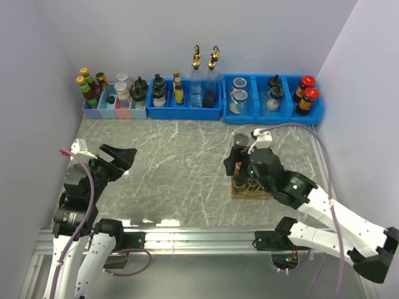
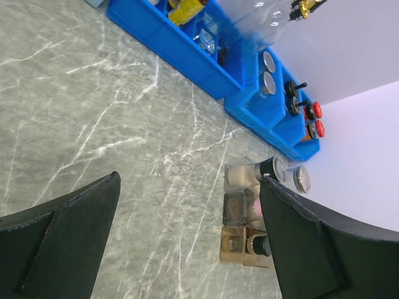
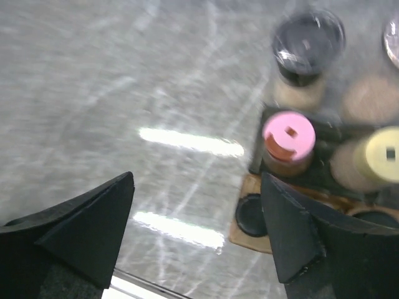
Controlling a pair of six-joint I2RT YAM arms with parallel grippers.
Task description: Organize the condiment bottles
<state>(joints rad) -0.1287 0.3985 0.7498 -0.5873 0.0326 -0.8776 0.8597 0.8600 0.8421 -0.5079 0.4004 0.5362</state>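
Several small spice jars stand on a stepped wooden rack (image 1: 244, 190) right of the table's middle. In the right wrist view I see a pink-lidded jar (image 3: 288, 140), a pale-yellow-lidded jar (image 3: 386, 152), a clear-lidded jar with beige contents (image 3: 305, 50) and a black lid (image 3: 252, 215) low on the rack (image 3: 252, 240). My right gripper (image 3: 198, 180) is open and empty, hovering over the rack's left edge (image 1: 235, 163). My left gripper (image 1: 123, 159) is open and empty at the left, far from the rack (image 2: 234, 246); its view (image 2: 190, 180) shows bare table between the fingers.
Blue bins (image 1: 185, 113) line the back wall, holding jars, tall gold-spouted bottles (image 1: 196, 78) and red-capped sauce bottles (image 1: 305, 93). Small pastel bins (image 1: 115, 111) stand at the back left. A metal rail runs along the near edge (image 1: 187, 237).
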